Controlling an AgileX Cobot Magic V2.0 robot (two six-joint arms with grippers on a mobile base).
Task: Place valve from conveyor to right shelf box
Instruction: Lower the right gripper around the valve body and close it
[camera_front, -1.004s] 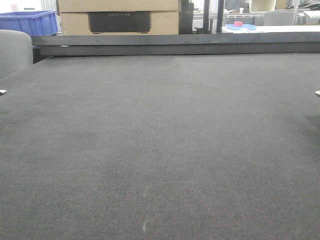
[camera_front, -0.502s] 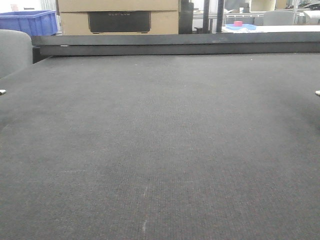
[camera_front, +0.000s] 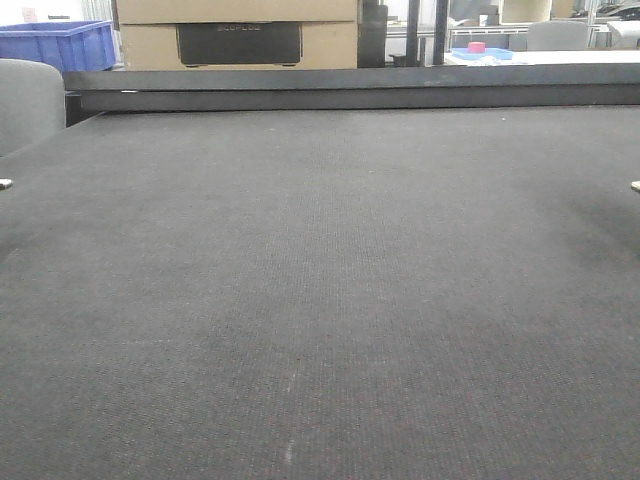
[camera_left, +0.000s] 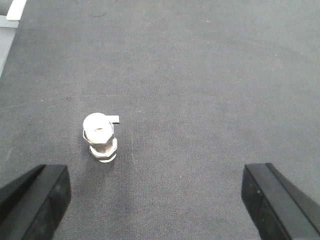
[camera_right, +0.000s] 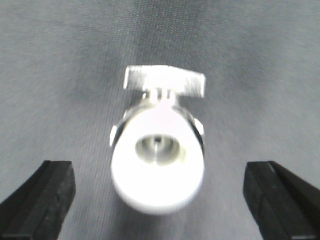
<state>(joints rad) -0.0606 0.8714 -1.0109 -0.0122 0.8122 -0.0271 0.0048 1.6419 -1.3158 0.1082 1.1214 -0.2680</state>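
A white and silver valve (camera_left: 100, 136) stands upright on the dark grey conveyor (camera_left: 200, 75) in the left wrist view, ahead of my left gripper (camera_left: 157, 200) and left of its middle. That gripper is open, with nothing between its black fingers (camera_left: 35, 200). In the right wrist view a valve (camera_right: 157, 160) fills the centre, blurred and very close, its handle at the top. It sits in the gap of my open right gripper (camera_right: 159, 200), clear of both fingers (camera_right: 280, 200). I cannot tell whether both views show the same valve. The right shelf box is out of view.
The front view shows the belt (camera_front: 320, 280) ending at a dark metal rail (camera_front: 350, 90). Behind it stand a blue bin (camera_front: 60, 45) at the left and a cardboard box (camera_front: 240, 35). A grey rounded shape (camera_front: 25, 100) sits at the far left.
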